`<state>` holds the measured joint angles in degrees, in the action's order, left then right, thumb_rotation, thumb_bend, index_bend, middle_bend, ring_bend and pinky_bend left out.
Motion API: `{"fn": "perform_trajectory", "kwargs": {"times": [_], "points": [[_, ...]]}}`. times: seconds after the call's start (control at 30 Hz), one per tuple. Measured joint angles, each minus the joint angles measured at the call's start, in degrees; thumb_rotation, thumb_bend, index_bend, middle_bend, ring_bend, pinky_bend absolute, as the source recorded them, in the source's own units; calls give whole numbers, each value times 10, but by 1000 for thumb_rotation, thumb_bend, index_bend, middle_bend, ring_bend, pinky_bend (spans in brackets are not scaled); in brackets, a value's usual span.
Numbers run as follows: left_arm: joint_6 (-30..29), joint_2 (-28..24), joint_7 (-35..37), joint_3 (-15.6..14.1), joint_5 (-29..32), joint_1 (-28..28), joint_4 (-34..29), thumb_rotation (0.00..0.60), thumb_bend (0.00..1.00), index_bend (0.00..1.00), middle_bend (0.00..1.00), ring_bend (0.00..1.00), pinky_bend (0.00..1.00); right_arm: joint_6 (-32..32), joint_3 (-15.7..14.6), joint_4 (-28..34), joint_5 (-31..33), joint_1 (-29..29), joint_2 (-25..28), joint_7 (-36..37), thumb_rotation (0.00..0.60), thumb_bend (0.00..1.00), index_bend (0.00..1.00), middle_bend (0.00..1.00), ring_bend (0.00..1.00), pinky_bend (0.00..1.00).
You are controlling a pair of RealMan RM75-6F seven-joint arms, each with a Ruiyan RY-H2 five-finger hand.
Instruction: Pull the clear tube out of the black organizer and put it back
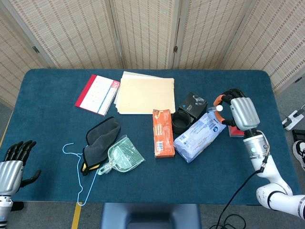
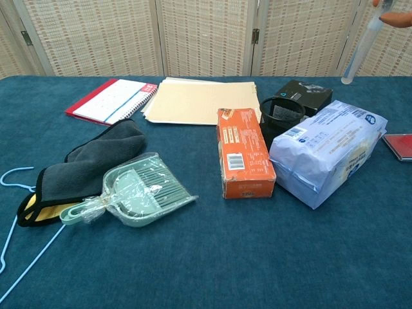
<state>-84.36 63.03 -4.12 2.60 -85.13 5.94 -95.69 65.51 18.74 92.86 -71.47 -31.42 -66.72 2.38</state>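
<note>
The clear tube (image 2: 362,47) hangs nearly upright in the air at the top right of the chest view, pinched at its upper end by my right hand (image 1: 239,110). In the head view only the tube's white top (image 1: 220,108) shows at the fingertips. The black mesh organizer (image 1: 179,122) (image 2: 281,114) stands on the table to the left of the tube and below it, with nothing seen inside. My left hand (image 1: 13,163) hovers over the near left table edge, fingers apart, holding nothing.
An orange box (image 2: 244,152) and a blue-white packet (image 2: 327,150) flank the organizer, with a black box (image 2: 302,94) behind it. A red case (image 2: 399,145) lies far right. Papers (image 1: 144,93), notebook (image 1: 97,94), grey cloth (image 1: 100,137), green dustpan (image 1: 123,156) and blue hanger (image 1: 78,176) lie to the left.
</note>
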Motion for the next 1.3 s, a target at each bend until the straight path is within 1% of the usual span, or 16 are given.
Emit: {"fn": "perform_trajectory", "kwargs": {"times": [0.1, 0.2, 0.33, 0.43, 0.53, 0.6, 0.67, 0.83, 0.97, 1.1, 1.3], "points": [[-1, 0, 2, 0, 0, -1, 1, 600, 305, 139, 128, 70, 108, -13, 3, 11, 6, 0, 3, 42, 600, 362, 631, 490, 258, 179], [-2, 0, 4, 0, 1, -2, 2, 600, 305, 139, 128, 71, 108, -37, 8, 29, 11, 0, 13, 132, 600, 362, 631, 490, 258, 179], [-1, 0, 4, -1, 1, -2, 4, 600, 306, 139, 128, 70, 108, -77, 18, 51, 9, 2, 33, 291, 600, 362, 631, 492, 258, 179], [-1, 1, 3, -1, 0, -1, 4, 600, 305, 139, 128, 70, 108, -102, 22, 57, 1, 3, 46, 390, 600, 362, 631, 492, 258, 179], [0, 1, 1, 0, -1, 0, 2, 600, 305, 139, 128, 70, 108, -107, 24, 55, -4, 2, 48, 437, 600, 362, 631, 493, 258, 179], [1, 0, 0, 0, -1, 1, 1, 600, 305, 139, 128, 70, 108, -109, 24, 52, -4, -1, 47, 437, 600, 362, 631, 492, 258, 179], [0, 0, -1, 0, -1, 1, 0, 600, 304, 138, 128, 70, 108, -110, 25, 48, 0, -6, 43, 412, 600, 362, 631, 492, 258, 179], [-2, -1, -2, 0, 0, -1, -2, 600, 305, 138, 128, 70, 108, -119, 29, 31, 26, -32, 20, 298, 600, 362, 631, 492, 258, 179], [-1, -1, -3, -1, 1, -2, -2, 600, 305, 138, 128, 71, 108, -131, 30, 9, 64, -59, -8, 232, 600, 362, 631, 492, 258, 179], [-1, 0, -1, -1, 5, -3, 1, 600, 305, 138, 128, 71, 108, -140, 29, -19, 96, -76, -36, 205, 600, 362, 631, 492, 258, 179], [1, 1, 1, -1, 4, -2, 2, 600, 305, 139, 128, 70, 108, -153, 26, -55, 114, -91, -68, 190, 600, 362, 631, 492, 258, 179]]}}
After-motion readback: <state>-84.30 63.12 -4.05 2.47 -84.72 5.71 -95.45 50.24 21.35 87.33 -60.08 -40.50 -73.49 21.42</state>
